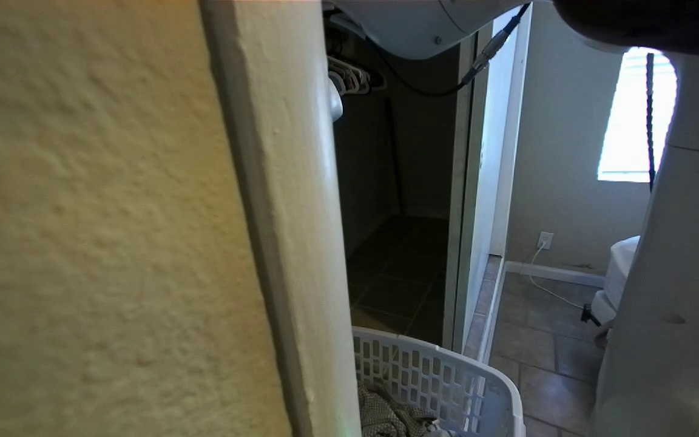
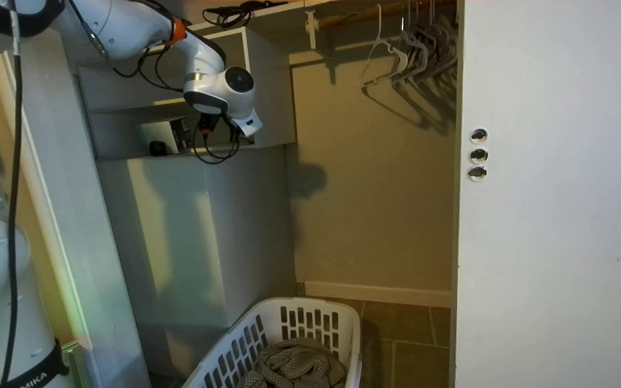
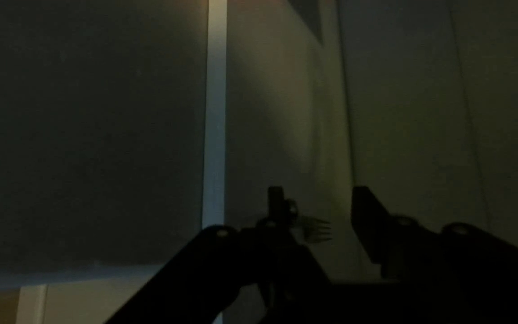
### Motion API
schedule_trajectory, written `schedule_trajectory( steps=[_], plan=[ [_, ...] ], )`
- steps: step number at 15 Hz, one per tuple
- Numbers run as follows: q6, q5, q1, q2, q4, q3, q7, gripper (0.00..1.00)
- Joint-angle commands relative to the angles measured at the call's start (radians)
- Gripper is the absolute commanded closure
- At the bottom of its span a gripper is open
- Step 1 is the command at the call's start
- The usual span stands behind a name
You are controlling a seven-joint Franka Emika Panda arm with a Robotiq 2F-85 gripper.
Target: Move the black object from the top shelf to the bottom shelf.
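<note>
A small black object [image 2: 158, 148] sits on the lower shelf [image 2: 122, 158] of the grey shelf unit, in front of a box, in an exterior view. The upper shelf [image 2: 167, 101] is above it. My gripper [image 2: 209, 124] hangs at the unit's front, right of the box; its fingertips are hard to make out there. In the very dark wrist view my gripper [image 3: 317, 202] is open, with a gap between the fingertips. A dark round thing [image 3: 292, 209] and a fork-like shape [image 3: 316, 229] show beside the left fingertip; I cannot tell whether either is the black object.
The box [image 2: 162, 134] stands on the lower shelf. A coiled black cable [image 2: 240, 13] lies on the closet shelf above. A white laundry basket [image 2: 321, 304] with cloth stands below. Hangers [image 2: 407, 59] hang at the right, beside a white door [image 2: 553, 215]. Loose cables hang from my arm.
</note>
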State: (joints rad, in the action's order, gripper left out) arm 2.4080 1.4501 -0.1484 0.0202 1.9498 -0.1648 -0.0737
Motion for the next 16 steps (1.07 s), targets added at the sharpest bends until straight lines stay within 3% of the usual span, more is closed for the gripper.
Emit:
schedule_trajectory(
  steps=[1,5,10,16],
  plan=[
    [0.009,-0.021,-0.008,0.019,-0.031,0.0,-0.052,0.24],
    [-0.01,-0.032,-0.005,0.014,-0.031,0.003,-0.111,0.0],
    [-0.039,-0.062,0.0,-0.01,-0.02,0.008,-0.186,0.0],
    [-0.087,-0.192,0.019,-0.106,0.046,0.031,-0.248,0.0]
  ],
)
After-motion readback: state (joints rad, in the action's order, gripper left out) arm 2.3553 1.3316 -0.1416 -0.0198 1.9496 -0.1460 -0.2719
